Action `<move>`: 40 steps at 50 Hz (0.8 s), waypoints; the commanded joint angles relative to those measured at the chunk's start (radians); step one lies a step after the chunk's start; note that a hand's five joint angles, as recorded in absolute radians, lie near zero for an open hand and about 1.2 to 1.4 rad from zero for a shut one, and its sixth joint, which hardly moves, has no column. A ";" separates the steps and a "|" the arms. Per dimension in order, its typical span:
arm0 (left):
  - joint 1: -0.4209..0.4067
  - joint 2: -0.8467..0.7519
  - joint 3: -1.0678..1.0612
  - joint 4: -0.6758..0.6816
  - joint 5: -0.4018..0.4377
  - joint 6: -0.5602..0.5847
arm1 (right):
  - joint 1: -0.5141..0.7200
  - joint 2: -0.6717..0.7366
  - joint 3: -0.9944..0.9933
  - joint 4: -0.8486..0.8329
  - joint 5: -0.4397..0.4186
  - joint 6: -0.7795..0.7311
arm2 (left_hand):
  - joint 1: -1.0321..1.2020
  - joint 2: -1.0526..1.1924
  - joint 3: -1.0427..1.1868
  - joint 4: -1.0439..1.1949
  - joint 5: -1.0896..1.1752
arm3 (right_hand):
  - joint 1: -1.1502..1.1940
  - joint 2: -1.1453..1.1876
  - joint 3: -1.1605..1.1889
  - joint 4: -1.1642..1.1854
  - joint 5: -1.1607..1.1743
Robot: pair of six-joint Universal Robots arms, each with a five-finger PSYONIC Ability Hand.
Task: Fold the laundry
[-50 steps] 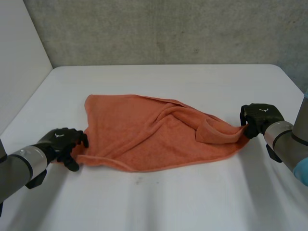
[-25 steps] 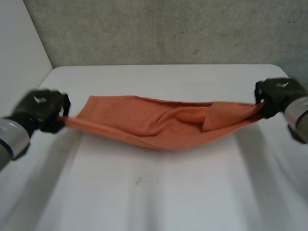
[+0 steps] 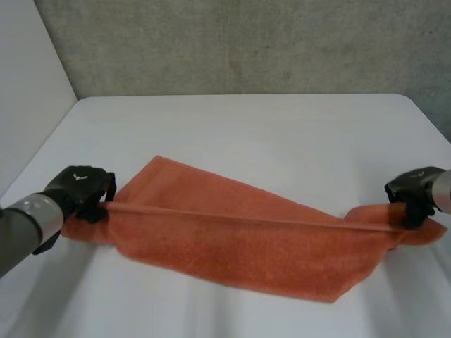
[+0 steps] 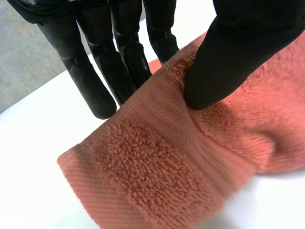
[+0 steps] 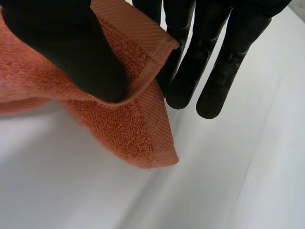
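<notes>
An orange towel (image 3: 239, 239) hangs stretched between both hands just above the white table (image 3: 246, 134), its near edge pulled taut and the rest draped on the table. My left hand (image 3: 79, 189) is shut on the towel's left corner; the left wrist view has the thumb (image 4: 238, 52) pressing the terry cloth (image 4: 167, 162) against the fingers (image 4: 95, 71). My right hand (image 3: 414, 193) is shut on the right corner, where the thumb (image 5: 71, 47) pinches the hem (image 5: 138, 129) against the fingers (image 5: 214, 67).
A grey concrete wall (image 3: 246, 42) stands behind the table. A white panel (image 3: 28, 91) rises along the table's left side. Bare tabletop lies beyond the towel and in front of it.
Both hands have closed on the towel's corners, lifted and pulled apart, then come back toward the front edge. The crumpled towel is now stretched flat and taut between them.
</notes>
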 commanded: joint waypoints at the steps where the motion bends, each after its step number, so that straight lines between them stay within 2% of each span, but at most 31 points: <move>1: -0.109 -0.060 0.427 0.009 -0.139 -0.003 | 0.048 0.051 -0.358 -0.087 0.008 0.255 | 0.260 0.199 0.205 0.201 0.258 | 0.442 0.218 0.210 0.203 0.235; 2: -0.116 -0.057 0.482 0.012 -0.152 -0.020 | 0.054 0.045 -0.433 -0.131 0.008 0.336 | 0.260 0.199 0.205 0.201 0.258 | 0.442 0.218 0.210 0.203 0.235; 5: -0.123 -0.033 0.654 0.078 -0.196 -0.098 | 0.056 0.002 -0.508 -0.222 0.010 0.458 | 0.260 0.199 0.205 0.201 0.258 | 0.442 0.218 0.210 0.203 0.235; 6: -0.123 -0.022 0.687 0.111 -0.207 -0.119 | 0.048 -0.063 -0.513 -0.295 0.010 0.531 | 0.260 0.199 0.205 0.201 0.258 | 0.442 0.218 0.210 0.203 0.235; 7: -0.121 0.001 0.720 0.183 -0.228 -0.161 | 0.048 -0.064 -0.513 -0.296 0.010 0.532 | 0.260 0.199 0.205 0.201 0.258 | 0.442 0.218 0.210 0.203 0.235; 10: -0.124 0.035 0.719 0.272 -0.241 -0.208 | 0.040 -0.209 -0.451 -0.426 -0.002 0.642 | 0.260 0.199 0.205 0.201 0.258 | 0.442 0.218 0.210 0.203 0.235; 13: -0.120 0.056 0.676 0.323 -0.236 -0.227 | 0.036 -0.223 -0.400 -0.420 -0.019 0.639 | 0.260 0.199 0.205 0.201 0.258 | 0.442 0.218 0.210 0.203 0.235; 18: -0.126 0.056 0.517 0.331 -0.230 -0.225 | 0.037 -0.179 -0.291 -0.351 -0.062 0.595 | 0.260 0.199 0.205 0.201 0.258 | 0.442 0.218 0.210 0.203 0.235; 24: -0.127 0.018 0.376 0.333 -0.230 -0.222 | 0.043 -0.084 -0.254 -0.314 -0.067 0.552 | 0.260 0.199 0.205 0.201 0.258 | 0.442 0.218 0.210 0.203 0.235; 35: -0.124 -0.062 0.089 0.354 -0.227 -0.224 | 0.042 0.166 -0.131 -0.263 -0.071 0.530 | 0.260 0.199 0.205 0.201 0.258 | 0.442 0.218 0.210 0.203 0.235; 40: -0.130 -0.041 0.021 0.365 -0.204 -0.224 | 0.036 0.185 -0.092 -0.270 -0.073 0.529 | 0.260 0.199 0.205 0.201 0.258 | 0.437 0.213 0.205 0.198 0.230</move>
